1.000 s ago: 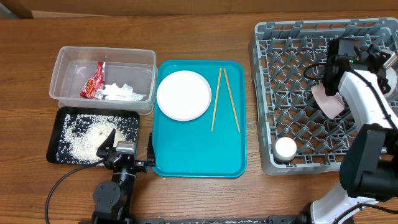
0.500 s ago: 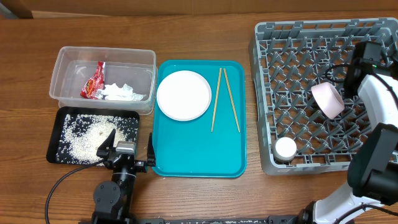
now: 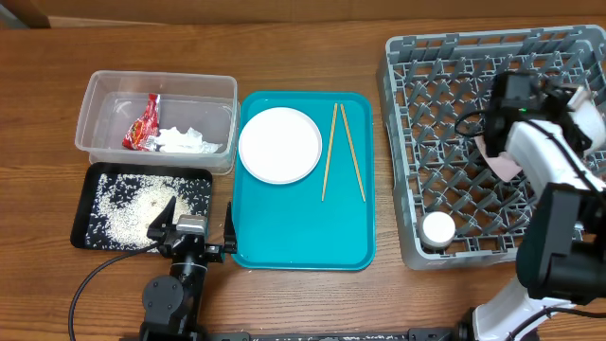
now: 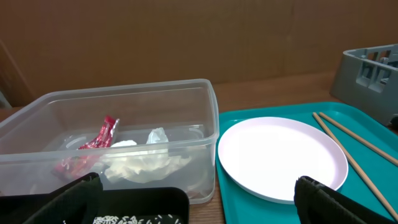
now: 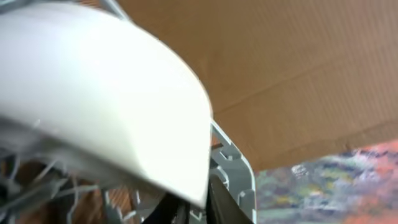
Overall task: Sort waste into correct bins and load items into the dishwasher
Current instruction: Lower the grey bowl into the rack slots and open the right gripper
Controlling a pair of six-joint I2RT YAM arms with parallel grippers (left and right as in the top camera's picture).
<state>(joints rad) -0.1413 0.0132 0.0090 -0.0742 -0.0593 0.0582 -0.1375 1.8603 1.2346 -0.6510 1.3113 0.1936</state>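
Over on the left side of the bench, the clear tub holds the red snack wrapper and, just beside it, the crumpled white tissue. Right in front of the tub, the black tray carries a scatter of rice grains, heaped thickest near its middle. The left hand hovers at the bench's near edge, between the black tray and the teal tray, its fingers spread wide with nothing between them.

On the teal tray we have one white plate lying flat at the far left corner, and the two chopsticks lying beside it to the right, close together at their far ends and fanned apart toward the near ends.

Across to the grey dish rack: the small cup stands in its near left corner. The white bowl is tipped on its side among the pegs, partly hidden under the right hand. From the wrist, the bowl fills the left part of the view, too close to tell whether that hand grips it or not.
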